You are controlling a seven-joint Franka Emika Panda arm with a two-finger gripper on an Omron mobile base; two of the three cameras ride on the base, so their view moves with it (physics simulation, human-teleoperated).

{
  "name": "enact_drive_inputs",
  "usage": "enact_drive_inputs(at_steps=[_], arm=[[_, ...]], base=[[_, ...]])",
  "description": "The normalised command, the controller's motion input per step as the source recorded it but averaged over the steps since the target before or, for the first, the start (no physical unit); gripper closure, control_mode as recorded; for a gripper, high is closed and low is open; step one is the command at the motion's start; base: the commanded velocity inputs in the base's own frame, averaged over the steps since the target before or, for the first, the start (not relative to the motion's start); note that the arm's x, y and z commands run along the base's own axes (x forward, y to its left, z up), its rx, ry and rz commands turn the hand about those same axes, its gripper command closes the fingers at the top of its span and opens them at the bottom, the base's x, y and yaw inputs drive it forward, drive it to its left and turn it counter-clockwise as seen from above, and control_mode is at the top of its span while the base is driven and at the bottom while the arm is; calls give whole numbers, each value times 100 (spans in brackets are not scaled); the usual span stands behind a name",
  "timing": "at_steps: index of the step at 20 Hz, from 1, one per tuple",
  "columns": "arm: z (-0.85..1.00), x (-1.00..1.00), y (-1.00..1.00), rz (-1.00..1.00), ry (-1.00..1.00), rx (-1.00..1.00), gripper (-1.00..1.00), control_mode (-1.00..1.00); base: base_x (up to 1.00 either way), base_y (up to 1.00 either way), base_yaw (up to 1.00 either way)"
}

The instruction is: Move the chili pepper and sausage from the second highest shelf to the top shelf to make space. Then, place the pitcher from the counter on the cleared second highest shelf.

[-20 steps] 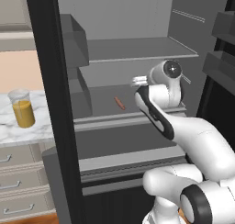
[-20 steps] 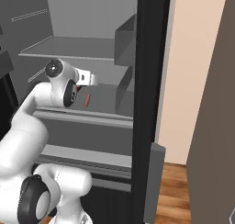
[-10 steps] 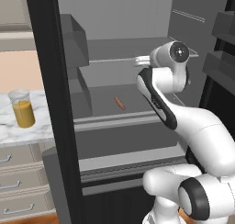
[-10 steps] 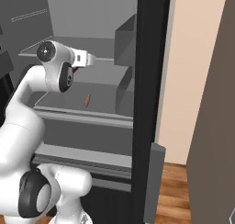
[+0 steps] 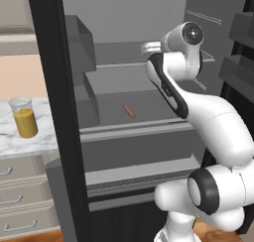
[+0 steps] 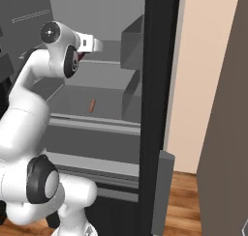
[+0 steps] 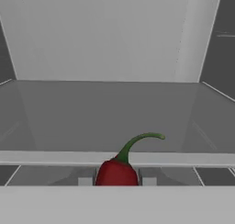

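Level with the top shelf (image 7: 114,158), the arm reaches horizontally into the fridge, jaws clamped on the chili pepper (image 7: 116,171).

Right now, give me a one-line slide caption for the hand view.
Gripper shut on the chili pepper, green stem up, poised at the top shelf front edge.

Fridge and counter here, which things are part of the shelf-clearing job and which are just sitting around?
Part of the job:
- chili pepper, held in the gripper
- sausage on the second highest shelf
- top shelf

Just there:
- pitcher on the counter
- drawers under the counter
- wood floor
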Motion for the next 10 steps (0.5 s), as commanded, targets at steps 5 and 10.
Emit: enact_drive_inputs(at_steps=[5,10], arm=[[-1,68,-6,0,2,0,100,-100],[-21,67,-11,0,1,0,100,-100]], base=[[0,0,0],[0,0,0]])
